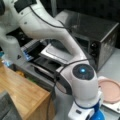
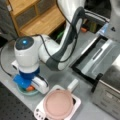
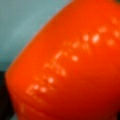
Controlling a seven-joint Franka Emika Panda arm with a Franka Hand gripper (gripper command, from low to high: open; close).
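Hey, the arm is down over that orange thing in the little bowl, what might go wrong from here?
1. The gripper sits low over the small teal bowl at the table edge; a sideways pull might tip or slide it off.
2. The smooth orange object fills the wrist view; it may slip if squeezed off-centre.
3. The pink round pan on the white cooktop stands close by; a swing toward it might knock it.
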